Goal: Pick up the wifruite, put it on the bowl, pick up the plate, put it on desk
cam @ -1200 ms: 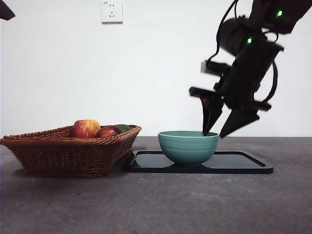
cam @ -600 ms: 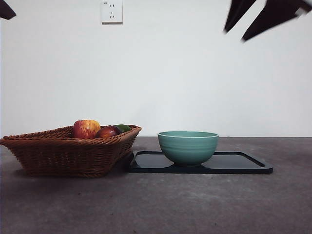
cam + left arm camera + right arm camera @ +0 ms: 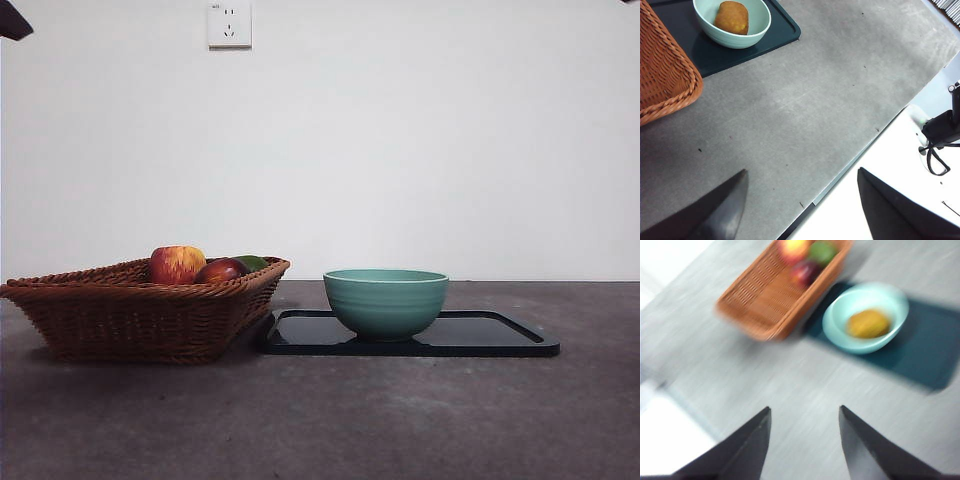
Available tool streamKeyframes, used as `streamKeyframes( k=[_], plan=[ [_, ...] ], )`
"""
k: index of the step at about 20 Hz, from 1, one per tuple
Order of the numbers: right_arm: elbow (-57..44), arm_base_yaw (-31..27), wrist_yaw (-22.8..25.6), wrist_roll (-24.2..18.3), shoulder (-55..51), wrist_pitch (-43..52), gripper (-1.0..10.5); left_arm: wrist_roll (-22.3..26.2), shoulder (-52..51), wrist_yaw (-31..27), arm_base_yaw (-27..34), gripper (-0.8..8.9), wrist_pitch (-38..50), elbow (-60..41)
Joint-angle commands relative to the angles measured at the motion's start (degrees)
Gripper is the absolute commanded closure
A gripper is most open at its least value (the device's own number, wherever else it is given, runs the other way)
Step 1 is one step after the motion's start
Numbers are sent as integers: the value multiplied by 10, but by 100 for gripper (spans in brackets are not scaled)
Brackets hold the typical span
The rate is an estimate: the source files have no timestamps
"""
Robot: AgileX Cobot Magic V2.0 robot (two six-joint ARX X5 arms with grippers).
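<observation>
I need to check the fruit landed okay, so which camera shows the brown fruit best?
The left wrist view: the brown fruit lies sharp inside the bowl. The right wrist view shows it blurred; in the front view the bowl wall hides it.

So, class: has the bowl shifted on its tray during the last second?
No. In the front view the bowl sits at the same spot on the tray, beside the basket.

txt: none legible | wall socket [image 3: 229, 23]: tiny mark, too small to read
</observation>
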Motion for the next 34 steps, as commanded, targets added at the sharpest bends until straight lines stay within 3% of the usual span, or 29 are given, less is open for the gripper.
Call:
streamKeyframes(
  k=[1,6,29,34],
  plan=[
    [-27,3,-15,-4,-26,-13,730,10,3,2,-3,469,7,4],
    [-62,3,-13,-4,-72,-26,730,9,3,2,-3,469,7,4],
    [-62,3,-13,-4,-73,-24,730,9,4,2,-3,472,21,4],
    [-62,3,-13,-4,-73,-24,730,10,81,2,-4,470,70,43]
  ],
)
